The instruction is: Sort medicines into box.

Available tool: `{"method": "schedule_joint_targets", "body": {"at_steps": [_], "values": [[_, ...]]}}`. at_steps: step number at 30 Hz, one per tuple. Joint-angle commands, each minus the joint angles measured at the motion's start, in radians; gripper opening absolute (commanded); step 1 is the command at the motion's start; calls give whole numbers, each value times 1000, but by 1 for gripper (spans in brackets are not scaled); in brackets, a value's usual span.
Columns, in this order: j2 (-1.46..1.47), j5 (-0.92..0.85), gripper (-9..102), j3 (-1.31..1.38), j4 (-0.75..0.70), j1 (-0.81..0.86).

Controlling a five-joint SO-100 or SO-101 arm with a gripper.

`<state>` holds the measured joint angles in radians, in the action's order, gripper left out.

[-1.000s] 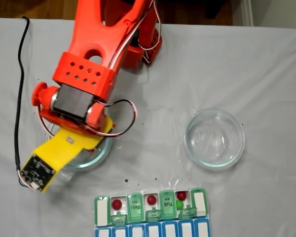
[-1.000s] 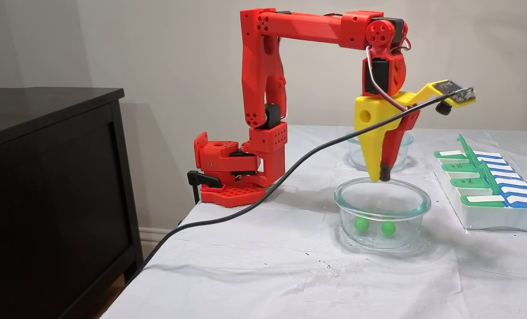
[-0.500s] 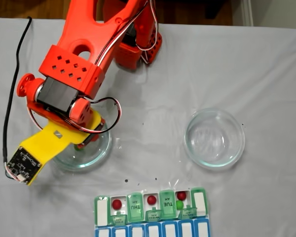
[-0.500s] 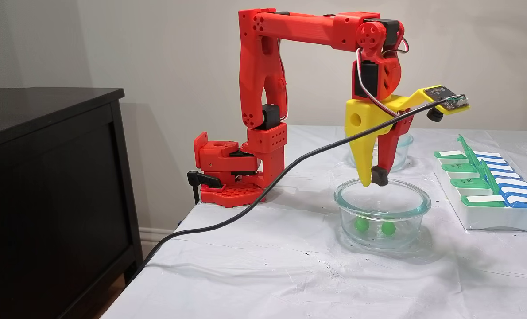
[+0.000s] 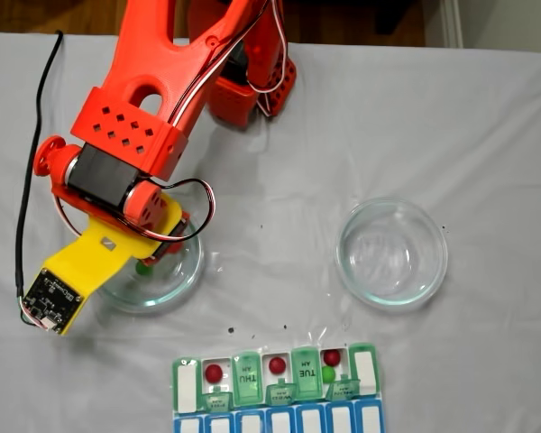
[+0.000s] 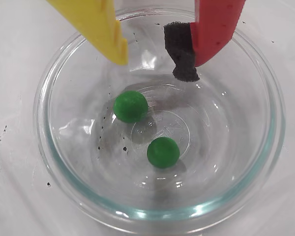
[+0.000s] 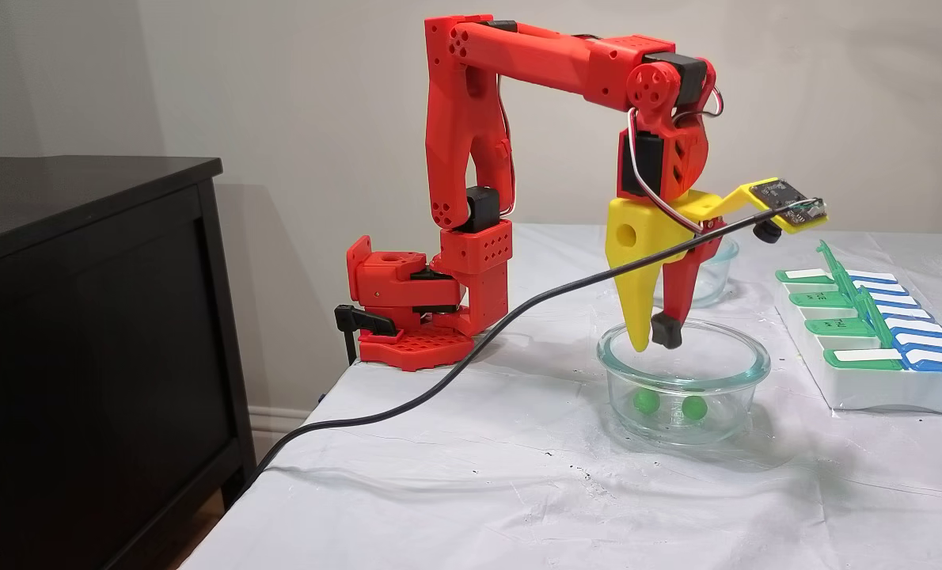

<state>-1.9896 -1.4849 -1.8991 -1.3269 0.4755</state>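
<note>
Lowered since a moment ago into glass dish (image 6: 49, 147), gripper (image 6: 155, 61) open and empty above two green medicines (image 6: 130, 106) on dish floor; pick imminent, box (image 5: 275, 388) awaiting.

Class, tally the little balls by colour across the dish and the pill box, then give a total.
Red balls: 3, all in the pill box.
Green balls: 3, two in the glass dish, one in the pill box.
Total: 6
</note>
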Motion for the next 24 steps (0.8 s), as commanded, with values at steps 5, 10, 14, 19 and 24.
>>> {"method": "schedule_joint_targets", "body": {"at_steps": [5, 10, 14, 19, 24], "values": [[-51, -29, 18, 2, 31, 26], [-72, -44, 18, -28, 46, 31], [-80, -49, 19, -44, 63, 32], [-71, -49, 22, -69, 107, 21], [-28, -52, 23, -71, 144, 25]]}}
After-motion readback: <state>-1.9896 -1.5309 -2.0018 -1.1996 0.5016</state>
